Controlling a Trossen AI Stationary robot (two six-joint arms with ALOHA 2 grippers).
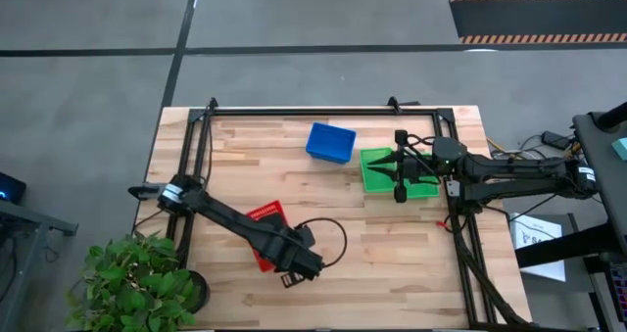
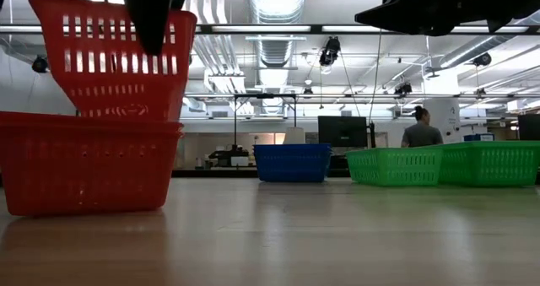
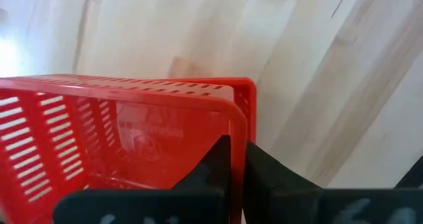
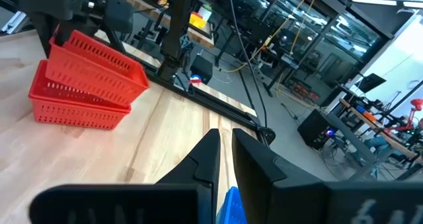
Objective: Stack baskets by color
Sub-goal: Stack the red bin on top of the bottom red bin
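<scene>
- Clamped on the rim of a red basket (image 2: 108,54), the left gripper (image 3: 236,168) has one dark finger inside the wall and one outside; the basket hangs tilted, partly nested into a second red basket (image 2: 84,161) that sits flat on the table (image 1: 392,263) near its front-left part.
- Both red baskets are rectangular, with slotted lattice sides and solid rims; seen from above, their long axis runs slightly askew to the table's edges.
- Bare wood lies open to the right of the red pair and across the table's front.
- Farther back, a blue basket (image 1: 330,142) stands upright near the table's rear edge, its long axis roughly along that edge but a little turned.
- Just beside it toward the right, green baskets (image 1: 377,170) sit flat; the low view shows two green baskets (image 2: 395,165) side by side.
- Over the green baskets hangs the right gripper (image 1: 399,171), its fingers nearly together with nothing between them.
- Beyond the table, a person (image 2: 419,127) stands in the room behind.
</scene>
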